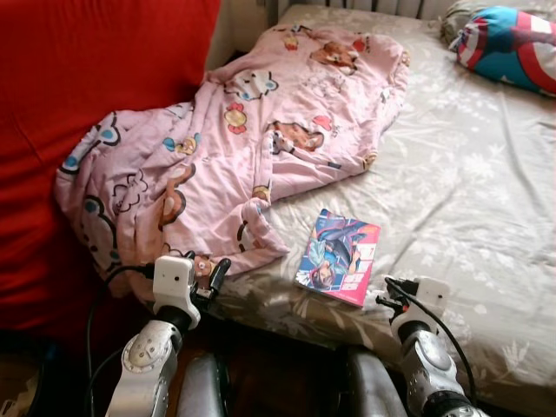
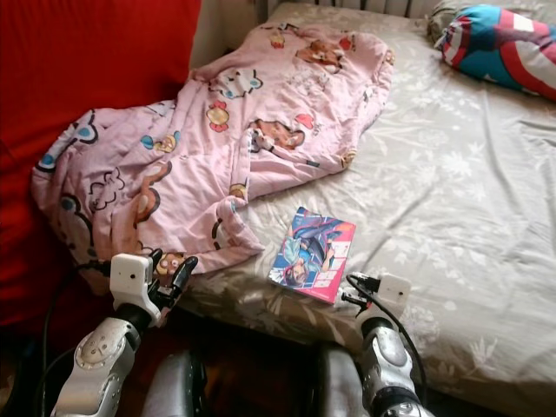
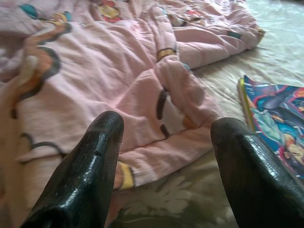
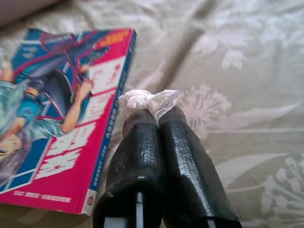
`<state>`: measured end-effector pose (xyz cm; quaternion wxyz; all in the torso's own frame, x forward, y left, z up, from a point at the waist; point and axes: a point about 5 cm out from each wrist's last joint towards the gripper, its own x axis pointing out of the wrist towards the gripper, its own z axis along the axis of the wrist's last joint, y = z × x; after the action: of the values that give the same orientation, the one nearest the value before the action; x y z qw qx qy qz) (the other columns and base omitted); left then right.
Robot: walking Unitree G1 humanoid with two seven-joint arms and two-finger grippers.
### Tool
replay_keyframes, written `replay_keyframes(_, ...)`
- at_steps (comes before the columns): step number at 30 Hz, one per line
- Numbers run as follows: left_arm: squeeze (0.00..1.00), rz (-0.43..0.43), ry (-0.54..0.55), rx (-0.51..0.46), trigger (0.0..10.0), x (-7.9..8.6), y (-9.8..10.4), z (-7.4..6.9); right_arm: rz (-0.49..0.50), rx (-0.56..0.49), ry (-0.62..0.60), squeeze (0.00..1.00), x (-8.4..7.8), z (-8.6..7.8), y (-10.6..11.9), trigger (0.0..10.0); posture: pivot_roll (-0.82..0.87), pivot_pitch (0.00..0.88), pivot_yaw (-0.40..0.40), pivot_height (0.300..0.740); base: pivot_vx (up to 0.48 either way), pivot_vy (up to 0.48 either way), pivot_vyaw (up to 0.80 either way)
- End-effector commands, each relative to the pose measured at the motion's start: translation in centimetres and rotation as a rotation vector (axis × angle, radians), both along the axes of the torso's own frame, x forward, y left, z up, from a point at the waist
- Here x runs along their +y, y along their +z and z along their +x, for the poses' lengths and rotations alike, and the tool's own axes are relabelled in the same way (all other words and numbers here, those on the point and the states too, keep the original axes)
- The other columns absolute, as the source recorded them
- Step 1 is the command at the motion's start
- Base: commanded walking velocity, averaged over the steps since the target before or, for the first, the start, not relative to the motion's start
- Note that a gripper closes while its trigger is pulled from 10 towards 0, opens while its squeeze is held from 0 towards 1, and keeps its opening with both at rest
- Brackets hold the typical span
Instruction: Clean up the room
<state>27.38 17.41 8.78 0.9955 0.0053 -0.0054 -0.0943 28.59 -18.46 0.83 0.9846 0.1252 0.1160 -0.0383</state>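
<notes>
While the bed carries most of the clutter, the right gripper is already busy: its two black fingers are pressed tight together on a small crumpled white scrap of tissue, which sticks out past the fingertips, pinched there presumably so it can be carried off as rubbish. That gripper hangs low over the floral sheet at the near edge of the mattress, just beside the comic book, which lies flat with its cover up, its pink side and spine toward the fingers but not touching them. The left gripper hovers at the near edge too, its fingers spread wide apart with nothing between them, aimed at the lower hem of the pink cartoon blanket; from its wrist view the blanket's folded corner sits just beyond the fingertips, so it looks poised for a grab rather than making one. The blanket sprawls crumpled from the red backrest at the left across to the middle of the bed, one corner draped toward the book but apart from it. A red, white and blue cushion rests at the far right corner, right up against another pillow behind it. I judge the tidying barely begun, with blanket and book still awaiting handling.
</notes>
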Motion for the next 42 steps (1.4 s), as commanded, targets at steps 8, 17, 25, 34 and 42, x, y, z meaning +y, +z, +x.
replay_keyframes(8, 0.0, -0.056, 0.1, 0.06, 10.0, 1.1, -1.9, -1.1, -0.047, -0.088, 0.149, 0.0, 1.9, -1.7, 0.4, 10.0, 0.02, 0.102, -0.058, 0.581, 0.0, 0.0, 0.0)
replay_keyframes(17, 0.0, -0.08, 0.148, 0.091, 10.0, 1.6, -2.8, -1.2, -0.071, -0.141, 0.154, 0.0, 2.1, -1.2, 1.7, 10.0, 0.01, 0.067, -0.056, 0.581, 0.0, 0.0, 0.0)
replay_keyframes(25, 0.0, -0.154, 0.253, 0.174, 10.0, 2.9, -4.5, -1.2, -0.086, -0.119, 0.137, 0.0, 1.7, -0.6, 2.1, 10.0, 0.01, 0.056, -0.055, 0.595, 0.0, 0.0, 0.0)
replay_keyframes(34, 0.0, -0.114, 0.246, 0.264, 10.0, 3.5, -6.4, -1.1, -0.146, 0.019, 0.22, 0.0, 1.8, -1.5, -0.2, 10.0, 0.01, 0.078, -0.062, 0.65, 0.0, 0.0, 0.0)
replay_keyframes(42, 0.0, -0.079, 0.217, 0.369, 10.0, 3.5, -8.4, -1.4, -0.15, 0.174, 0.143, 0.0, -0.1, -3.1, -2.7, 10.0, 0.01, 0.075, -0.06, 0.69, 0.0, 0.0, 0.0)
